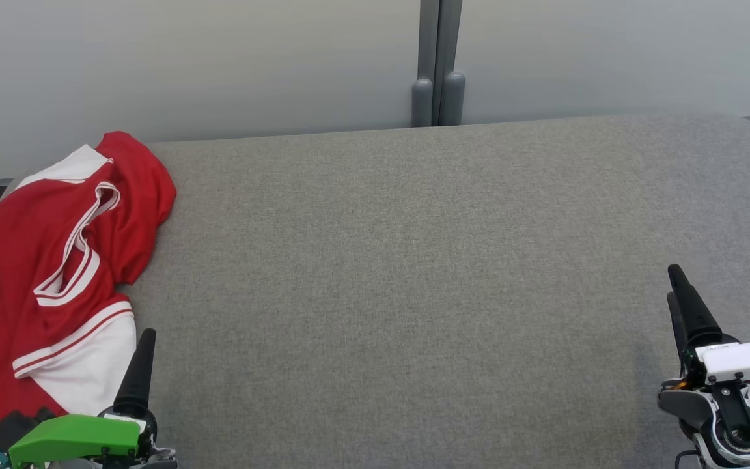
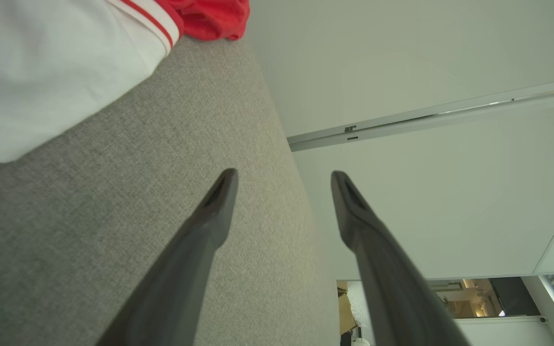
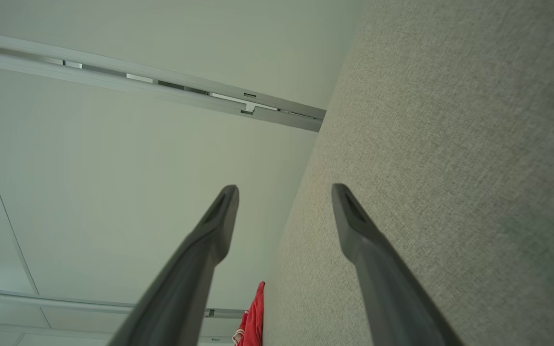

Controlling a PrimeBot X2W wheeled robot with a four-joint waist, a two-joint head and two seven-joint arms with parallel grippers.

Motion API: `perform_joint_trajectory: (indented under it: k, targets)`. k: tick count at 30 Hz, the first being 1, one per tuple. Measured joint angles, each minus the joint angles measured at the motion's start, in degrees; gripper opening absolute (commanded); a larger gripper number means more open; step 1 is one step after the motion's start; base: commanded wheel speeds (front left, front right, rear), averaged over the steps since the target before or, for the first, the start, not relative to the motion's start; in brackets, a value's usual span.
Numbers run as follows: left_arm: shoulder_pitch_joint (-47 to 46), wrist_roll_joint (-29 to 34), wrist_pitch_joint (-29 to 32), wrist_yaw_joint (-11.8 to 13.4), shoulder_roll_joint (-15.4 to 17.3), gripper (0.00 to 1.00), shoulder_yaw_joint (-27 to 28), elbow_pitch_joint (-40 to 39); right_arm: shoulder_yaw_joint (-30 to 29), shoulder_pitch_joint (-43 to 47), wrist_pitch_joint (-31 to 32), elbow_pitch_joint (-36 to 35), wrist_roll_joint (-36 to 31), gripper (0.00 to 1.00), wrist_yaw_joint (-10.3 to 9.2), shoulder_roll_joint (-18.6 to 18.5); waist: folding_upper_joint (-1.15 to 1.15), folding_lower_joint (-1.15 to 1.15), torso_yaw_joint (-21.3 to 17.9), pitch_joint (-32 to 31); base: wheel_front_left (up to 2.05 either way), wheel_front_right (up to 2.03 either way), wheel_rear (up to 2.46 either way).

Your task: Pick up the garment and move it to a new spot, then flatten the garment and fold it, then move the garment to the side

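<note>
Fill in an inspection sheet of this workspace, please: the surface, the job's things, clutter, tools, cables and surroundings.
Surface: grey woven-fabric tabletop, flat, mostly bare.
Job's things: red and white fabric shirt, crumpled and unfolded at the tabletop's left end.
Clutter: nothing seen.
Tools: left tool open, empty, beside the shirt's white part, not touching it; right tool open, empty, at the tabletop's right side.
Cables: a short thin dark cable at the right tool.
Surroundings: pale wall panels behind the tabletop, joined by a grey vertical post.
</note>
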Motion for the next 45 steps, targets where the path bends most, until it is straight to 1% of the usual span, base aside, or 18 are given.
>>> perform_joint_trajectory:
  k: [2, 3, 7, 9, 12, 16, 17, 21, 24, 26, 27, 35, 40, 44, 45]
  targets:
    - [0.0, 1.1, -0.2, 0.0, 0.1, 1.0, -0.3, -0.2, 0.4, -0.1, -0.2, -0.7, -2.4, 1.0, -0.09, -0.1, 0.0, 0.0, 0.0, 0.0, 0.0, 0.0, 0.0]
    - [0.0, 1.7, -0.5, 0.2, 0.1, 1.0, -0.4, -0.2, 0.6, -0.1, -0.5, -1.0, -3.5, 1.0, -0.56, -0.1, 0.0, 0.0, 0.0, 0.0, 0.0, 0.0, 0.0]
    - [-0.1, 4.7, -1.2, 0.6, 0.2, 1.0, -1.5, -0.6, 1.7, -0.1, -1.2, -1.8, -8.0, 1.0, -1.48, 0.0, 0.0, 0.0, 0.1, 0.0, 0.0, 0.0, 0.0]
    - [-0.2, 6.4, -1.5, 1.0, 0.2, 1.0, -1.6, -0.9, 2.3, -0.1, -1.5, -2.1, -9.7, 1.0, -1.58, 0.0, 0.0, 0.0, 0.1, -0.1, 0.0, 0.0, 0.0]
    - [-0.2, 8.6, -2.1, 1.2, 0.4, 1.0, -1.7, -1.1, 3.3, -0.1, -1.9, -2.5, -12.3, 1.0, -2.46, -0.1, 0.0, 0.0, 0.1, -0.1, 0.0, 0.0, 0.0]
    - [-0.2, 11.8, -2.7, 1.5, 0.5, 1.0, -1.9, -1.3, 4.4, -0.1, -2.5, -2.9, -15.6, 1.0, -2.58, -0.4, 0.0, 0.0, 0.2, -0.1, 0.0, 0.0, 0.0]
    - [-0.2, 12.5, -2.7, 1.5, 0.5, 1.0, -2.0, -1.4, 4.7, -0.1, -2.8, -3.0, -16.4, 1.0, -3.0, -0.4, 0.0, 0.0, 0.2, -0.1, 0.0, 0.0, 0.0]
    - [-0.2, 15.7, -3.3, 1.8, 0.8, 1.0, -2.6, -1.6, 5.6, -0.1, -3.4, -3.2, -19.7, 1.0, -3.52, -1.2, 0.0, 0.0, 0.2, -0.2, 0.0, 0.0, 0.0]
    - [-0.3, 18.4, -3.9, 2.0, 0.8, 1.0, -3.3, -1.8, 6.2, -0.1, -4.0, -3.3, -22.1, 1.0, -3.58, -1.6, 0.0, 0.0, 0.2, -0.2, 0.0, 0.0, 0.0]
    - [-0.3, 19.6, -4.4, 2.0, 0.8, 1.0, -3.5, -2.0, 6.7, -0.1, -4.3, -3.4, -23.6, 1.0, -4.13, -1.6, 0.0, 0.0, 0.2, -0.3, 0.0, 0.0, 0.0]
    - [-0.3, 21.6, -4.5, 2.0, 0.9, 1.0, -3.6, -2.2, 7.1, -0.1, -4.7, -3.4, -25.1, 1.0, -4.49, -1.7, 0.0, 0.0, 0.3, -0.3, 0.0, 0.0, 0.0]
    - [-0.3, 27.5, -6.0, 2.3, 1.1, 1.0, -4.1, -2.8, 8.7, -0.1, -6.0, -3.9, -31.3, 1.0, -5.35, -2.2, 0.0, 0.0, 0.5, -0.4, 0.0, 0.0, 0.0]
    - [-0.3, 31.5, -6.8, 2.5, 1.5, 1.0, -4.5, -3.0, 9.3, -0.1, -6.7, -4.1, -35.3, 1.0, -6.0, -3.3, 0.0, 0.0, 0.6, -0.4, 0.0, 0.0, 0.0]
    - [-0.3, 34.7, -7.4, 2.5, 1.6, 1.0, -4.9, -3.1, 10.1, -0.1, -7.3, -4.2, -38.4, 1.0, -6.11, -3.5, 0.0, 0.0, 0.6, -0.4, 0.0, 0.0, 0.0]
    - [-0.3, 35.6, -7.8, 2.5, 1.6, 1.0, -5.0, -3.1, 10.3, -0.1, -7.3, -4.2, -39.2, 1.0, -6.51, -3.5, 0.0, 0.0, 0.6, -0.4, 0.0, 0.0, 0.0]
